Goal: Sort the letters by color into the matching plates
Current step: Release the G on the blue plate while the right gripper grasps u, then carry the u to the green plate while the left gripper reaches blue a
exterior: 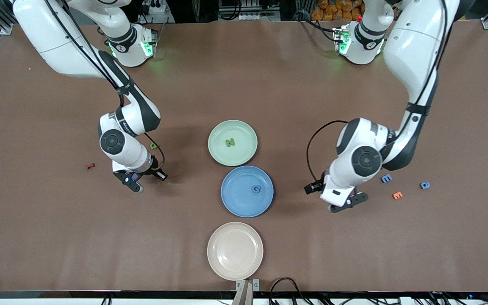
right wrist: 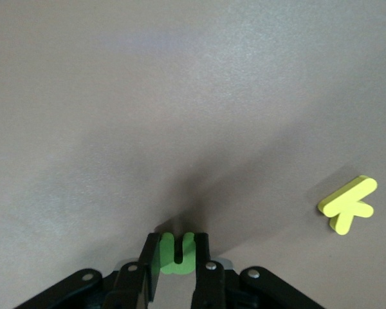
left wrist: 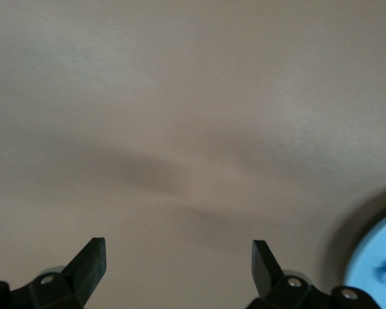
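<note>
I had the right gripper [right wrist: 177, 273] low at the table [exterior: 244, 76] toward the right arm's end, its fingers pressed onto a green foam letter [right wrist: 176, 253] that stood between the pads with its two prongs pointing away from the wrist. Pinching it by its side edges looked to me like the surest hold on something so thin. A yellow-green letter K [right wrist: 349, 205] lay flat off to one side of that pincer, well apart, so I judged it would not be dragged along on a lift.

The left gripper [left wrist: 179, 265] hung spread wide over bare table just beside the blue plate [exterior: 247, 191], holding nothing; the plate's rim showed at the edge of its wrist view. A blue letter [exterior: 256, 189] already sat in that plate, and a green letter N [exterior: 230, 142] in the pale green plate [exterior: 232, 142], which lay farther from the front camera. The cream plate [exterior: 235, 245] sat nearest the camera.

Outward from the left gripper, toward its arm's end, two blue letters [exterior: 386, 178] [exterior: 425, 185] and an orange one [exterior: 397, 195] waited; a small red letter [exterior: 90, 166] lay outward of the right pincer. Between the right pincer and the green plate the brown surface was open, a plain straight carry in my judgement.
</note>
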Controlling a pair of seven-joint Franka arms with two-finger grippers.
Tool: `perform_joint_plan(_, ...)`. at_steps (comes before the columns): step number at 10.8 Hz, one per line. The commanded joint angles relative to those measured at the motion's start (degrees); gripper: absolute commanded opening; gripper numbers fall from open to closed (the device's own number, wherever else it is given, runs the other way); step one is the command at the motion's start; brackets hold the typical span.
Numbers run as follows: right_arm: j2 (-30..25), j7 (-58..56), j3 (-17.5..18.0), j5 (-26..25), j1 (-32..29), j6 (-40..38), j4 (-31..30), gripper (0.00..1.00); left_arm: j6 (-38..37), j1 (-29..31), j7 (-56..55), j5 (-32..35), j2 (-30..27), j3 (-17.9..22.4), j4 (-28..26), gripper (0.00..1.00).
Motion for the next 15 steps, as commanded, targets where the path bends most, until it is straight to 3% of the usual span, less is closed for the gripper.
perform_joint_plan(1, -1.62, 0.27, 0.29, 0.66, 1.34, -4.74, 2.73, 0.00, 0.10, 5.72, 8.42, 1.39, -8.13, -0.79, -10.34, 1.00)
perform_joint_plan(4, -2.50, 4.56, 2.21, 0.75, 2.75, -9.51, 6.08, 0.00, 0.28, 12.92, 19.15, 1.39, -11.75, -0.70, -15.89, 1.00)
perform_joint_plan(7, -2.51, 10.18, 5.56, 0.75, 4.23, -9.87, 7.66, 0.00, 0.28, 18.02, 22.51, 3.22, -12.28, -0.61, -16.43, 1.00)
perform_joint_plan(12, -2.33, 20.72, 6.27, -0.13, 14.50, -9.69, 10.21, 0.00, 1.24, 27.08, 30.78, 7.52, -11.93, -0.61, -16.69, 1.00)
perform_joint_plan(15, -1.63, 26.35, 6.27, -2.75, 19.35, -9.60, 10.22, 0.00, 11.05, 31.92, 31.31, 12.63, -11.49, -0.70, -21.68, 1.00)
